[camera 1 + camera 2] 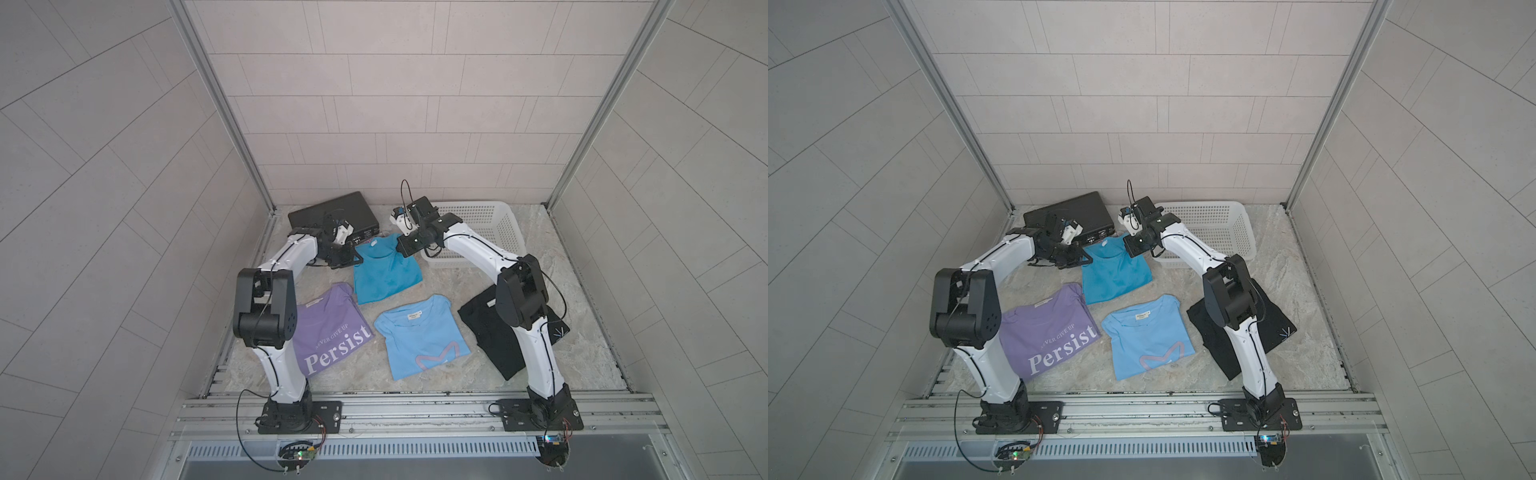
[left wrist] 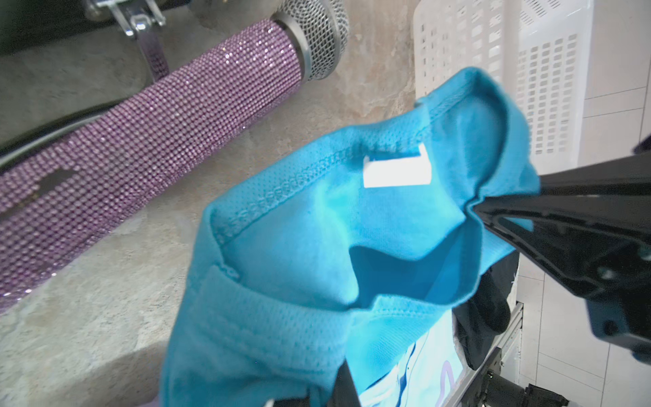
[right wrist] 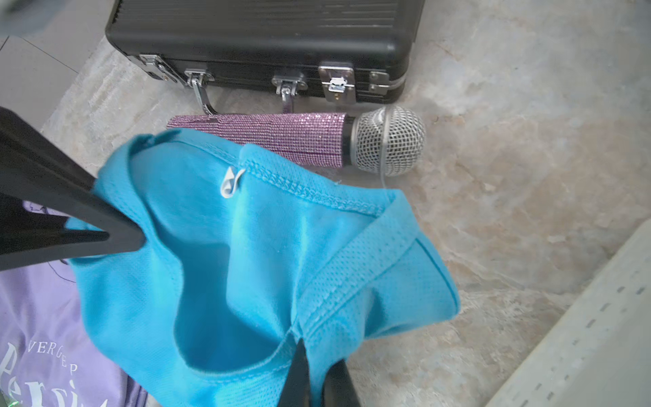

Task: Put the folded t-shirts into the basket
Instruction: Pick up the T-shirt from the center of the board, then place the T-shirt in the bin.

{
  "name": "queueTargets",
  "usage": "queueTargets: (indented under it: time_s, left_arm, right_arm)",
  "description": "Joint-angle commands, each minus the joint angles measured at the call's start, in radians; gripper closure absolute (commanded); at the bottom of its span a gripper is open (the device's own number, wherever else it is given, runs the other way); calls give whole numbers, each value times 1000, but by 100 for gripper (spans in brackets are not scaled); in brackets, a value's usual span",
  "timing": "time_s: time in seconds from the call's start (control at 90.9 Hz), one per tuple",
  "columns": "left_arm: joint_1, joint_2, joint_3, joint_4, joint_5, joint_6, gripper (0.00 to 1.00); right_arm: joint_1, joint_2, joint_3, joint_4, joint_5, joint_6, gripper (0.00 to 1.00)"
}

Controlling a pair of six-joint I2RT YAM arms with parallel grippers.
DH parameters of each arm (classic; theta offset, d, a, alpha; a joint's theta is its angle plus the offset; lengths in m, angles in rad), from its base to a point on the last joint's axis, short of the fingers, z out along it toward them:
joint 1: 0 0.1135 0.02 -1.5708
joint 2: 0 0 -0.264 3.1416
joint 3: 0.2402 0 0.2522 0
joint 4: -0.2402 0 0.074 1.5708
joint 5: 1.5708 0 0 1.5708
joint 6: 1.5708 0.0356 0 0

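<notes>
The teal t-shirt (image 1: 384,272) (image 1: 1115,274) lies folded at the back middle, its collar end raised off the table. My left gripper (image 1: 354,258) (image 2: 331,391) is shut on one collar corner and my right gripper (image 1: 405,245) (image 3: 317,370) is shut on the other. The cloth (image 2: 299,246) (image 3: 229,264) sags between them. The white basket (image 1: 469,204) (image 1: 1200,203) stands just right of the right gripper. Nearer the front lie the lilac "Persist" shirt (image 1: 332,328), the light blue shirt (image 1: 419,336) and the black shirt (image 1: 486,332), partly under the right arm.
A black ribbed briefcase (image 1: 332,212) (image 3: 264,31) lies at the back left. A lilac glitter microphone (image 3: 299,137) (image 2: 141,141) rests between it and the teal shirt's collar. Tiled walls close in the back and sides, and a metal rail runs along the front.
</notes>
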Motion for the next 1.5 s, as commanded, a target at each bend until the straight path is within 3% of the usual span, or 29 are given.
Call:
queueTargets:
  time_s: [0.0,0.363,0.748,1.089,1.486]
  left_arm:
    - [-31,-65,80,-25,35,-24,100]
    - [-150,-57,362,-120,-35,-97,100]
    - [-333,240,752,-131,-110,-167,100]
    - [-443,548,1068,-56,-147,-268,100]
    - [-469,807,1320,-31,-206,-299,100]
  right_arm:
    - [-24,-119,-5,-6,-35,5,100]
    - [-152,-321,-102,-15,-110,43,100]
    - [-347,-399,-182,-13,-76,16,100]
    - [-506,-357,-198,-18,-31,-42,100]
    - [-544,-224,-167,8,41,-41,100]
